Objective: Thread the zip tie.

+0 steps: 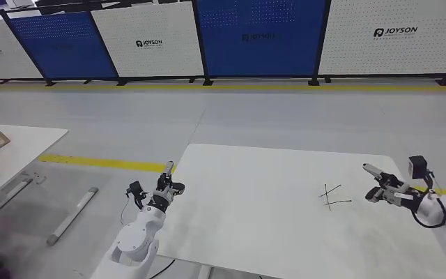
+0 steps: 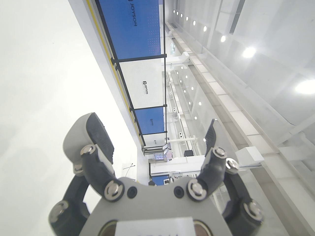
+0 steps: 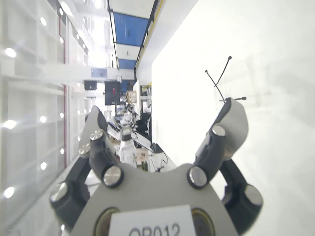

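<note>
While left pincer (image 2: pixel 154 124) and right pincer (image 3: pixel 163 105) gape, right-wrist view resolves crossed zip ties (image 3: pixel 216 84).

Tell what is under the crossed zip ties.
Bare white table: the zip ties lie on it, crossing one another. Which tie is uppermost cannot be told. The right end effector hides part of one in its wrist view.

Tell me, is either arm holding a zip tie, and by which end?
Nothing is held. The left gripper and right gripper both have open, empty jaws; the zip ties lie on the table.
</note>
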`<state>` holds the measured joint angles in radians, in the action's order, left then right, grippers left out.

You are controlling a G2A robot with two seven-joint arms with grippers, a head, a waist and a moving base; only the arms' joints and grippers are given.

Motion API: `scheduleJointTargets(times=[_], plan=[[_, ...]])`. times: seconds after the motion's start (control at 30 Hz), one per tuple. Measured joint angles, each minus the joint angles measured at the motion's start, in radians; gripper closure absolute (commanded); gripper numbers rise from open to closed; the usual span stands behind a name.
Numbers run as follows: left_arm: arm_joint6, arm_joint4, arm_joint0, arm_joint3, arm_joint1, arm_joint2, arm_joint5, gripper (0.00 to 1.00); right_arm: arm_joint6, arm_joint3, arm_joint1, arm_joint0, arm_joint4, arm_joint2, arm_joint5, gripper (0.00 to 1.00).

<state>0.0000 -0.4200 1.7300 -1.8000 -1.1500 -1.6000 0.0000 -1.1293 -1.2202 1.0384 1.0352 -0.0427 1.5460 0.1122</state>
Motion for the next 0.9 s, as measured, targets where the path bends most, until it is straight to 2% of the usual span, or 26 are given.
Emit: scheduleJointTargets(times=[0.03, 0.2, 0.27, 0.33, 0.9], plan=[[0.000, 0.000, 0.000, 0.000, 0.000, 0.000, 0.000, 0.00, -0.049, 0.025, -0.004, -0.022, 0.011, -0.009, -0.035, 0.00], [0.000, 0.000, 0.000, 0.000, 0.000, 0.000, 0.000, 0.00, -0.223, 0.171, -0.008, -0.143, 0.031, -0.073, -0.136, 0.00], [0.000, 0.000, 0.000, 0.000, 0.000, 0.000, 0.000, 0.00, -0.255, 0.231, -0.003, -0.184, 0.037, -0.108, -0.150, 0.00], [0.000, 0.000, 0.000, 0.000, 0.000, 0.000, 0.000, 0.00, -0.256, 0.296, 0.002, -0.225, 0.049, -0.142, -0.141, 0.00], [0.000, 0.000, 0.000, 0.000, 0.000, 0.000, 0.000, 0.00, -0.249, 0.296, 0.002, -0.225, 0.048, -0.143, -0.139, 0.00]])
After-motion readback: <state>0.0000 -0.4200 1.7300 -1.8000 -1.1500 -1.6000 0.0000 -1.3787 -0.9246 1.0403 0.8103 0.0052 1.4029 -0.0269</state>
